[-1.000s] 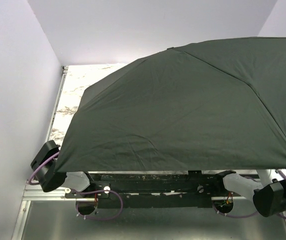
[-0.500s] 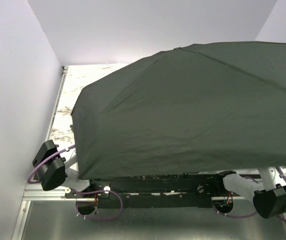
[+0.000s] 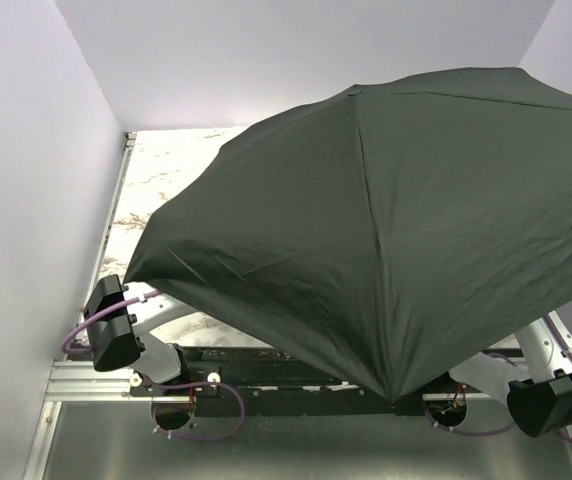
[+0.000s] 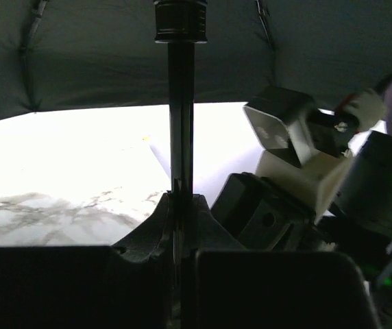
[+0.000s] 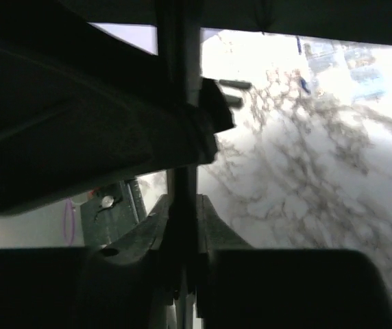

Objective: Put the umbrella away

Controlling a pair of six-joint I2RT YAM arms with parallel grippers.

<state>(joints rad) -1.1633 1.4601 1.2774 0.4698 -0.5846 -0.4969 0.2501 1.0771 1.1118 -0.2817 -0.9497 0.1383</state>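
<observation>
While the open dark grey-green fabric folding umbrella point(image 3: 386, 220) spreads over the white marbled table point(image 3: 166, 160), dipping toward six o'clock, my left gripper point(image 4: 180, 209) and right gripper point(image 5: 182, 205) both clench its thin black shaft point(image 4: 180, 123)

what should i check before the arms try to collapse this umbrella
1. Hold of the left gripper on the shaft: ok, the shaft is pinched between its fingers.
2. Hold of the right gripper on the shaft: ok, its wrist view shows the same.
3. Canopy of the umbrella folded: not ok, it is fully spread.
4. Whether the runner is free to slide: cannot tell; it sits high on the shaft, above the left gripper.
5. Obstacles on the table beneath: cannot tell, the canopy blocks most of the top view.
</observation>
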